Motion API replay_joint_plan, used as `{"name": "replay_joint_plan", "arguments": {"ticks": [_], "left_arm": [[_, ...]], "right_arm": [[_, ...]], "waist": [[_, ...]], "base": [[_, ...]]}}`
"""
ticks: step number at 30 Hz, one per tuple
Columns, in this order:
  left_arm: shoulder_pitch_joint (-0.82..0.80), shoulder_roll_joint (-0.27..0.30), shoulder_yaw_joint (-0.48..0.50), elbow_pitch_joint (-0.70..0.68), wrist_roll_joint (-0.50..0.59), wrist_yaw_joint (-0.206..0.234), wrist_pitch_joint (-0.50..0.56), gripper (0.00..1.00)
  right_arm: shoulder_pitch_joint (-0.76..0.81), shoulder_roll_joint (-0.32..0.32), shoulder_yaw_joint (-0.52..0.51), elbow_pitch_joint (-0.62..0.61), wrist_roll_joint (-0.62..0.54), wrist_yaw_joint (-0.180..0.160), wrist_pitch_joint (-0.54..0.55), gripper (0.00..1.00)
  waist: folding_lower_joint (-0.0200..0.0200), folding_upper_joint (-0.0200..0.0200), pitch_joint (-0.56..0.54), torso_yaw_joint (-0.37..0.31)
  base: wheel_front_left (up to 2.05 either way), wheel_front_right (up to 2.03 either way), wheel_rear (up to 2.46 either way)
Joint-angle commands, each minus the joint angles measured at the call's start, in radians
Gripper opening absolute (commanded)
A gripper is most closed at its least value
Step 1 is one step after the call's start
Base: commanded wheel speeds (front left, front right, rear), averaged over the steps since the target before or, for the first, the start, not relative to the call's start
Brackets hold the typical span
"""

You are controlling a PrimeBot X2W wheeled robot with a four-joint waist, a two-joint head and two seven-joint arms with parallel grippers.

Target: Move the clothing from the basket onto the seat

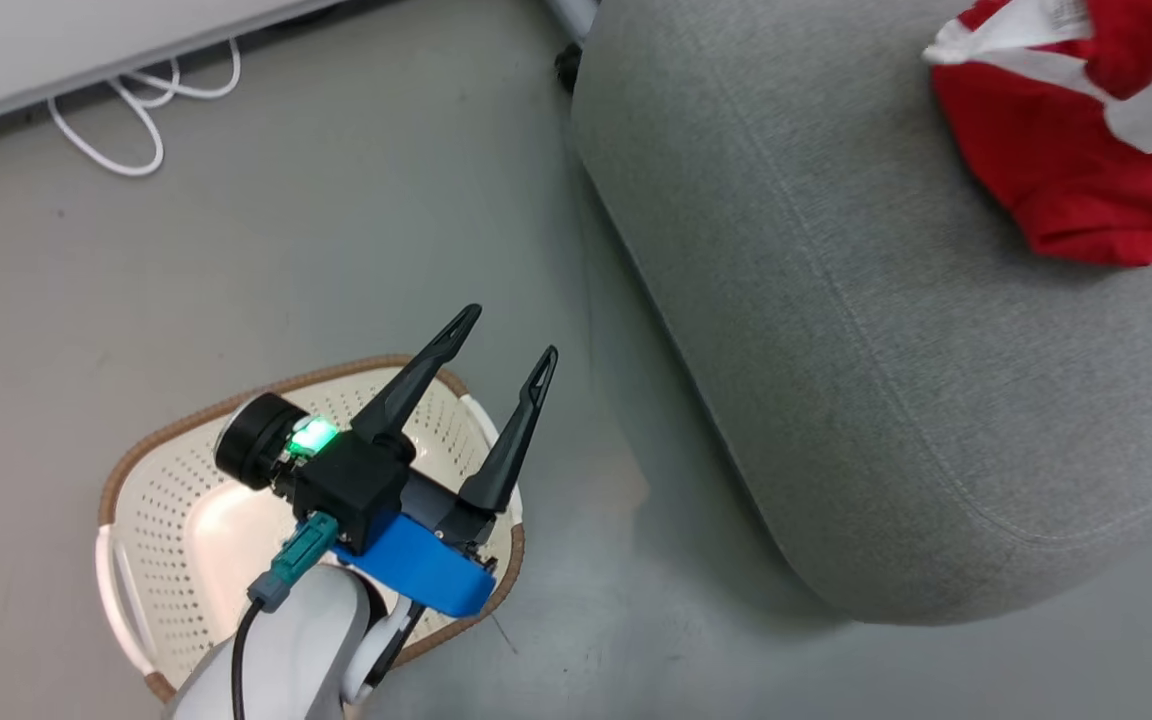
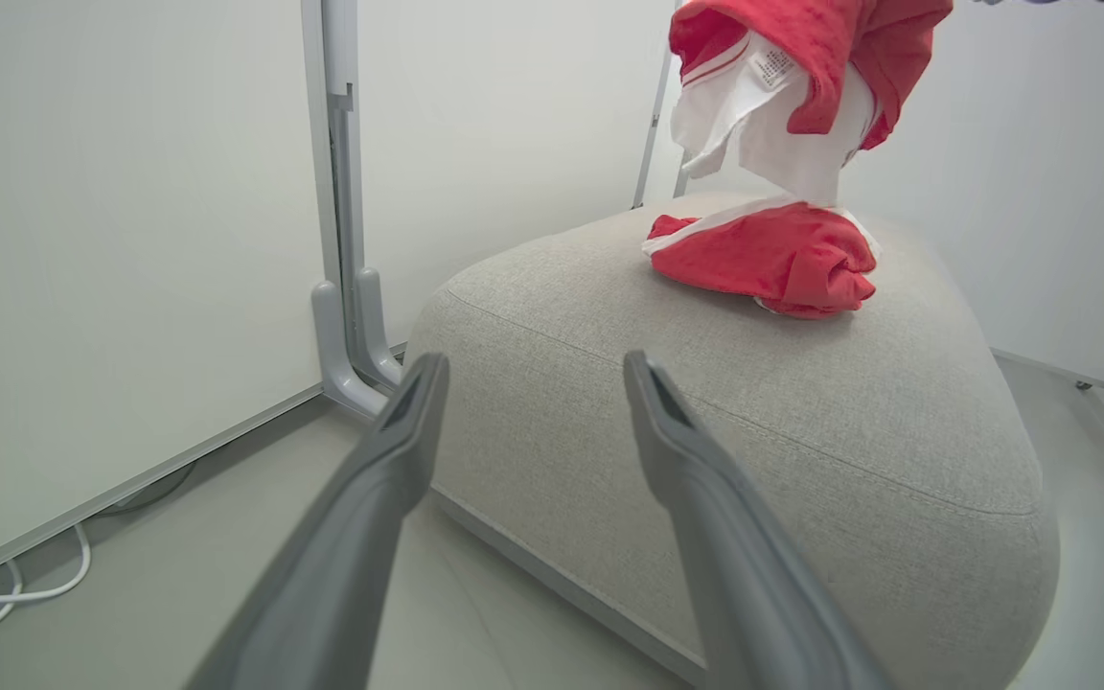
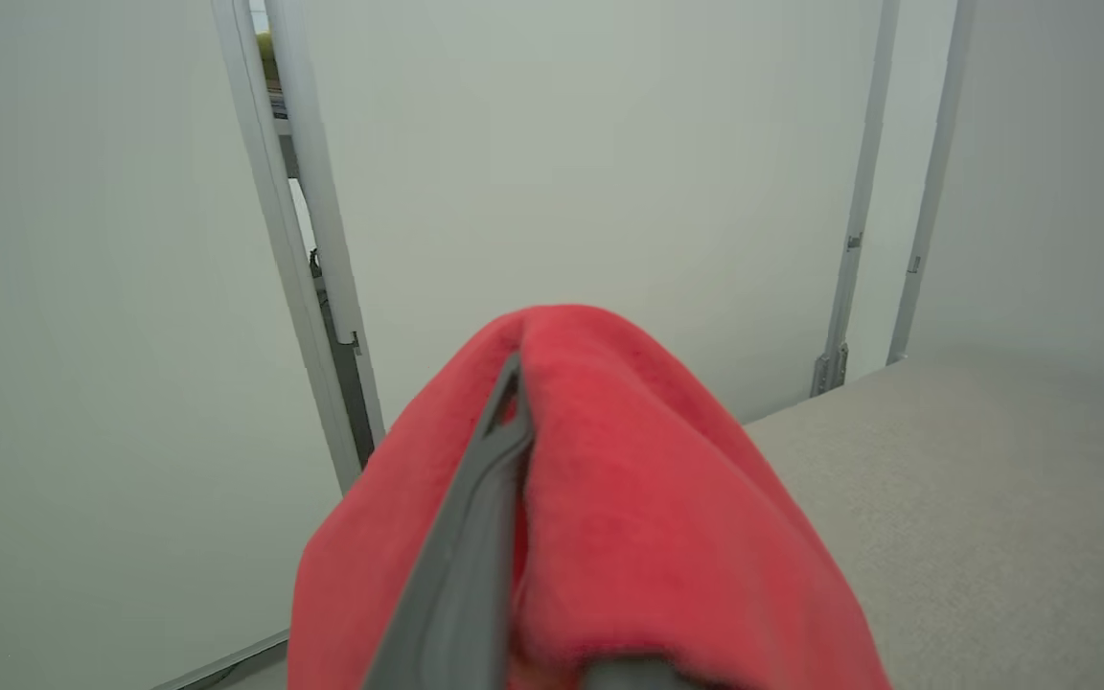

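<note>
One red garment point(image 2: 772, 264) lies on the seat's point(image 2: 801, 412) far end; the right gripper's point(image 3: 523, 376) fingers clamp a second garment point(image 2: 806, 57) above for release, the left gripper's point(image 1: 509, 335) fingers apart.

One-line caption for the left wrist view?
Open left gripper faces the seat, red clothing heaped on top.

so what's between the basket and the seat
A strip of bare grey floor, seen in the head view; the basket and seat stand apart.
</note>
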Motion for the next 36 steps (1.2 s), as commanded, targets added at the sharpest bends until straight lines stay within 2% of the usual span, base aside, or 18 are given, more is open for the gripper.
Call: {"name": "replay_joint_plan", "arguments": {"ticks": [1, 4, 10, 20, 21, 22, 23, 24, 25, 36], "left_arm": [[-0.032, 0.007, -0.007, -0.012, 0.009, 0.000, -0.003, 1.00], [-0.071, 0.013, -0.024, -0.030, 0.016, 0.000, -0.003, 1.00], [-0.124, 0.015, -0.038, -0.040, 0.025, 0.000, -0.003, 1.00], [-0.109, 0.011, 0.009, -0.030, 0.033, 0.000, -0.003, 1.00], [-0.108, 0.009, 0.011, -0.029, 0.033, 0.000, -0.003, 1.00], [-0.107, 0.008, 0.012, -0.027, 0.033, 0.000, -0.003, 1.00], [-0.107, 0.006, 0.013, -0.026, 0.033, 0.000, -0.003, 1.00], [-0.107, 0.004, 0.013, -0.025, 0.033, 0.000, -0.003, 1.00], [-0.108, 0.003, 0.014, -0.024, 0.033, 0.000, -0.003, 1.00], [-0.096, -0.013, 0.018, -0.018, 0.022, 0.000, -0.003, 1.00]], "right_arm": [[-0.019, -0.021, -0.034, 0.020, 0.008, 0.000, -0.015, 0.00], [-0.019, -0.064, -0.106, 0.071, 0.009, 0.000, -0.041, 0.00], [0.054, -0.143, -0.167, 0.186, -0.072, 0.000, -0.097, 0.00], [0.071, -0.153, -0.174, 0.346, -0.127, 0.000, -0.197, 0.00], [0.065, -0.152, -0.173, 0.357, -0.129, 0.000, -0.201, 0.03], [0.061, -0.152, -0.171, 0.369, -0.135, 0.000, -0.206, 0.16], [0.056, -0.153, -0.170, 0.378, -0.139, 0.000, -0.209, 0.35], [0.051, -0.153, -0.169, 0.387, -0.143, 0.000, -0.212, 0.97], [0.046, -0.152, -0.171, 0.399, -0.143, 0.000, -0.213, 1.00], [0.043, -0.152, -0.153, 0.463, -0.166, 0.000, -0.231, 1.00]], "waist": [[-0.0002, 0.0000, 0.081, 0.067], [-0.0002, 0.0000, 0.135, 0.107], [-0.0002, 0.0000, 0.219, 0.165], [-0.0002, 0.0000, 0.260, 0.170], [-0.0002, 0.0000, 0.258, 0.169], [-0.0002, 0.0000, 0.255, 0.168], [-0.0002, 0.0000, 0.252, 0.167], [-0.0002, 0.0000, 0.249, 0.167], [-0.0002, 0.0000, 0.246, 0.166], [-0.0002, 0.0000, 0.203, 0.160]], "base": [[0.00, 0.00, 0.00], [0.00, 0.00, 0.00], [0.00, 0.00, 0.00], [0.00, 0.00, 0.00], [0.00, 0.00, 0.00], [0.00, 0.00, 0.00], [0.00, 0.00, 0.00], [0.00, 0.00, 0.00], [0.00, 0.00, 0.00], [0.00, 0.00, 0.00]]}}
